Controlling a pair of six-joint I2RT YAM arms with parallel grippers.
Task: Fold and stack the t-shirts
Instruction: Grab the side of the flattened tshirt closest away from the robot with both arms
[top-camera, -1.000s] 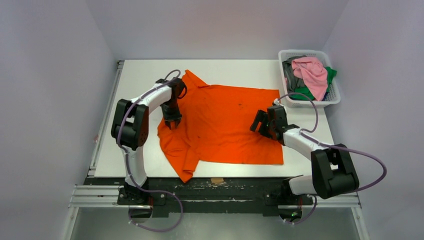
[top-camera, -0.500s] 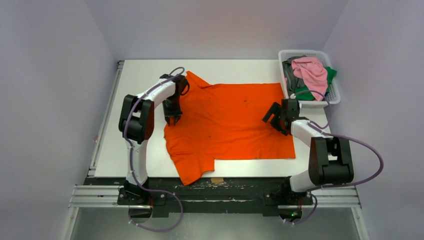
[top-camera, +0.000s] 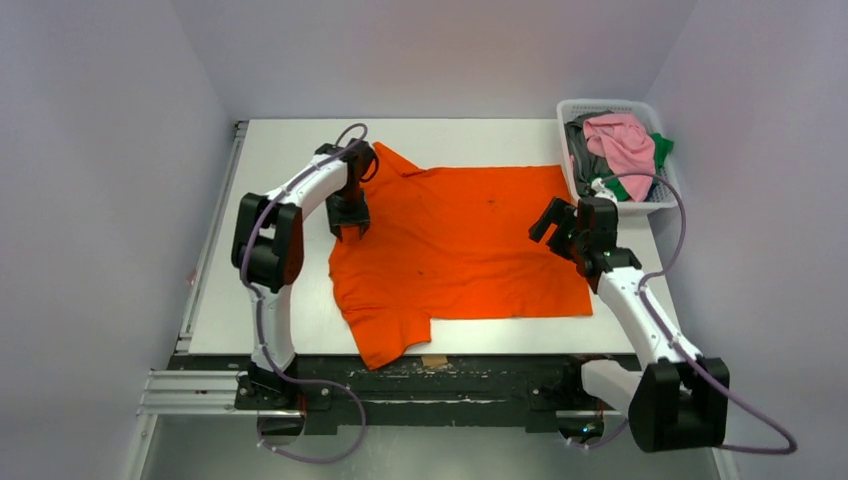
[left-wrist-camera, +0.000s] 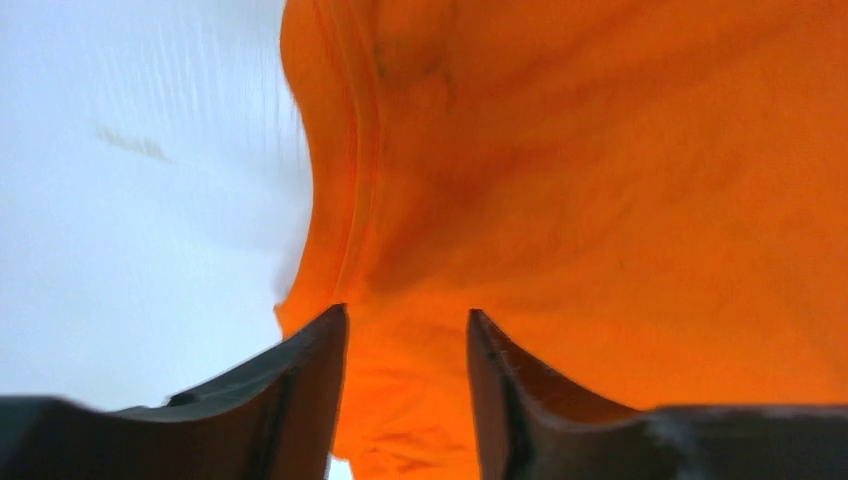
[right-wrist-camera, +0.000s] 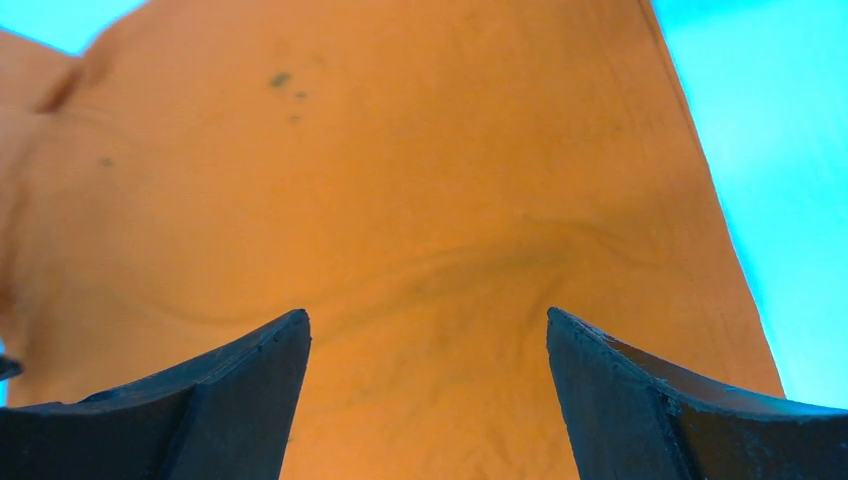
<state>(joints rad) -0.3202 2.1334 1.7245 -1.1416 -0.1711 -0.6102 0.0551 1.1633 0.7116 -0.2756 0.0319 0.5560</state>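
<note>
The large orange t-shirt (top-camera: 470, 240) lies spread flat on the white table, with dark specks near its middle. One sleeve points to the back left, the other reaches the front edge. My left gripper (top-camera: 349, 232) hovers over the shirt's left edge near the collar, jaws a little apart, with cloth below them (left-wrist-camera: 407, 320). My right gripper (top-camera: 556, 232) is wide open and empty above the shirt's right hem (right-wrist-camera: 427, 318). The pink shirt (top-camera: 625, 145), the green shirt (top-camera: 660, 150) and the grey shirt (top-camera: 580, 150) are piled in the basket.
The white slotted basket (top-camera: 668, 195) stands at the table's back right corner, just behind my right gripper. A small tan patch (top-camera: 433, 361) sits on the dark front rail. Bare table (top-camera: 280, 290) shows left of the shirt.
The shirt slid to the right and flattened over the first half second, then stayed still. My right arm has swung out and lifted by the hem. My left gripper has risen slightly.
</note>
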